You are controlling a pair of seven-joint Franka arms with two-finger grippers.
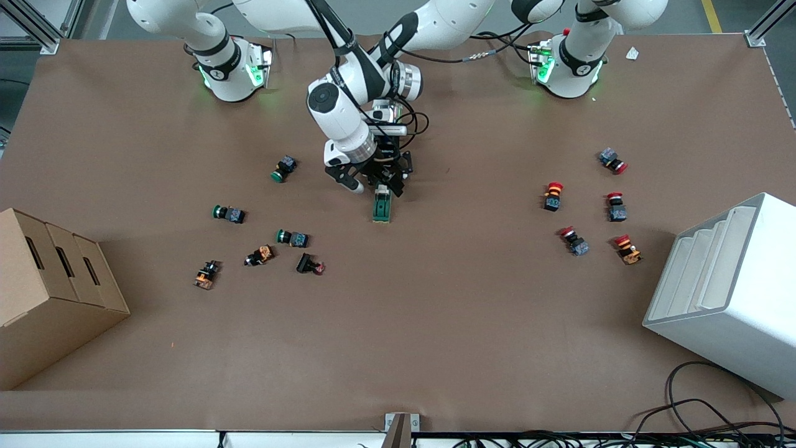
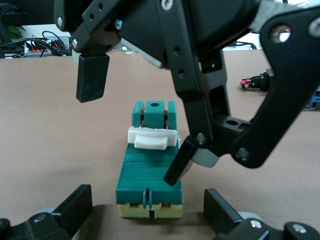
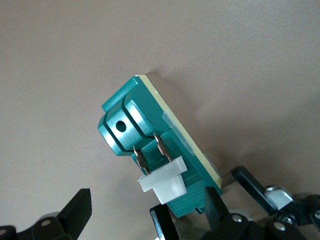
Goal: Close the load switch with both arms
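Note:
The load switch [image 1: 382, 208] is a dark-green block on a cream base, lying flat at mid-table, with a white lever [image 2: 150, 140] across its top. My left gripper [image 1: 379, 184] is low at the end of the switch farther from the front camera. Its open fingers [image 2: 80, 202] straddle that end without touching, and the switch [image 2: 149, 172] lies between them. My right gripper [image 1: 390, 186] is over the switch and open. One of its fingertips [image 2: 179, 164] rests on the ribbed top beside the lever; the other hangs in the air. The right wrist view shows the switch [image 3: 150, 132], the lever [image 3: 162, 184] and my right gripper [image 3: 145, 212].
Several green and orange push buttons [image 1: 292, 238] lie toward the right arm's end, by a cardboard box [image 1: 50, 292]. Several red push buttons [image 1: 553, 196] lie toward the left arm's end, by a white slotted rack [image 1: 727, 292]. Cables hang at the table's front edge [image 1: 715, 417].

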